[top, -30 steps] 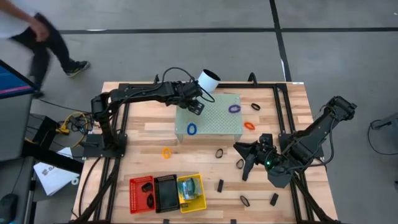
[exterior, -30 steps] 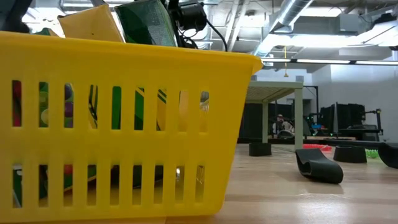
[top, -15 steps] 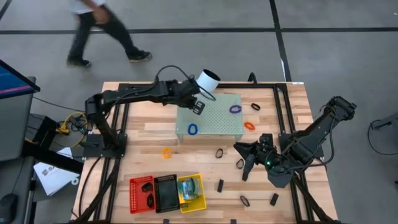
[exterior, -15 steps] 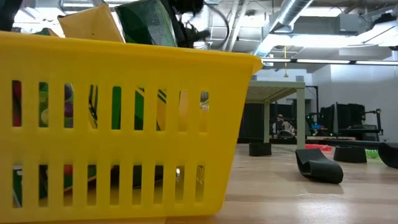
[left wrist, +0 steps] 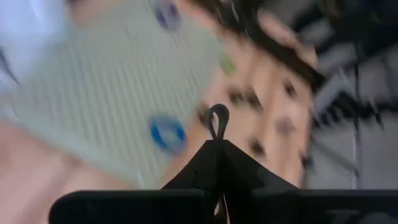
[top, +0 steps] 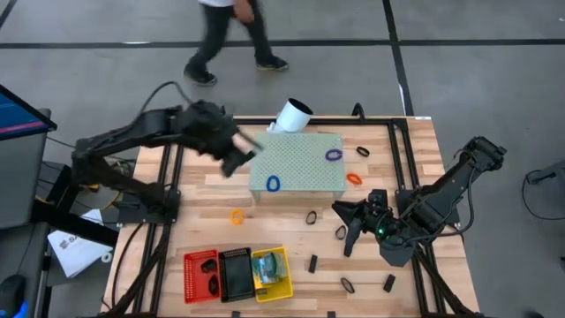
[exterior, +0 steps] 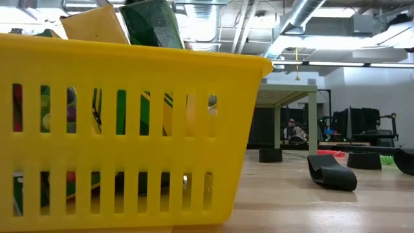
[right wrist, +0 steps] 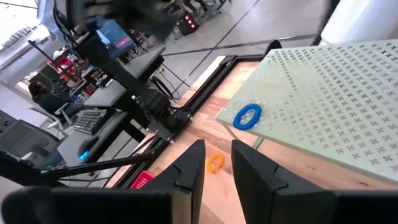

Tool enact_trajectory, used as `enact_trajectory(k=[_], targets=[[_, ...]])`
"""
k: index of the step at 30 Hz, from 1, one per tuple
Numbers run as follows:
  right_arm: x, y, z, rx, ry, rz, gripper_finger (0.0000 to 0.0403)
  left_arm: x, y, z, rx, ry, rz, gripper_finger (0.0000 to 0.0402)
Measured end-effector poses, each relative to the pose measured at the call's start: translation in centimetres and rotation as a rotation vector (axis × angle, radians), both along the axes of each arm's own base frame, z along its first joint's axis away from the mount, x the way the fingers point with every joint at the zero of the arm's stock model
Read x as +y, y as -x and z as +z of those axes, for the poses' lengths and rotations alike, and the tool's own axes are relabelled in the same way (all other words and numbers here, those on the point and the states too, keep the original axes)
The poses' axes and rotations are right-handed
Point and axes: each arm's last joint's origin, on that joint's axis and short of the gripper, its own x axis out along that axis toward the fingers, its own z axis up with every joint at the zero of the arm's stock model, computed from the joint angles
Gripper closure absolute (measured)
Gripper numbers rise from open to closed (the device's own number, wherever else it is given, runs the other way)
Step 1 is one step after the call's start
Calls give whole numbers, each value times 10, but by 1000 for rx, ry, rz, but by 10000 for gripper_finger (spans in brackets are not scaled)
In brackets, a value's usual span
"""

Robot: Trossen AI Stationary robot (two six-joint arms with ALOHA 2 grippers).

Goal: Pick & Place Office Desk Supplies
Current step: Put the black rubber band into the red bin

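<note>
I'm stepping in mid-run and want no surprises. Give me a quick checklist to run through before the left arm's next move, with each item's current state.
1. Left claw shut on a small black loop: ok.
2. Left claw off the pale green block, over the table: ok.
3. Yellow basket has room: cannot tell.
4. Right claw parked raised at the right, away from the baskets: ok.
5. Person beyond the table's far edge, walking: not ok.
</note>
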Motion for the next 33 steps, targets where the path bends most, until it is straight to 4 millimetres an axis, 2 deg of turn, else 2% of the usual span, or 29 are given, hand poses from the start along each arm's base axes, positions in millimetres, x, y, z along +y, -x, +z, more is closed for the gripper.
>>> enact_trajectory(k=[3,8,15,22,28,33], targets=[[-2,-1,0,-3,4,-14,326,-24,21,-4,82,46,-98,399],[-4,-3,1,-13,4,-32,326,-65,47,-35,287,173,-202,398],[-3,-4,2,-26,-8,-32,326,-124,68,-104,504,304,-250,398],[-1,-5,-1,-31,-28,-31,326,-177,72,-167,458,491,-290,397],[5,-9,-6,-37,-65,-20,326,-195,79,-206,507,508,-269,397],[11,-9,-8,-38,-97,5,326,-202,79,-222,541,461,-284,393]])
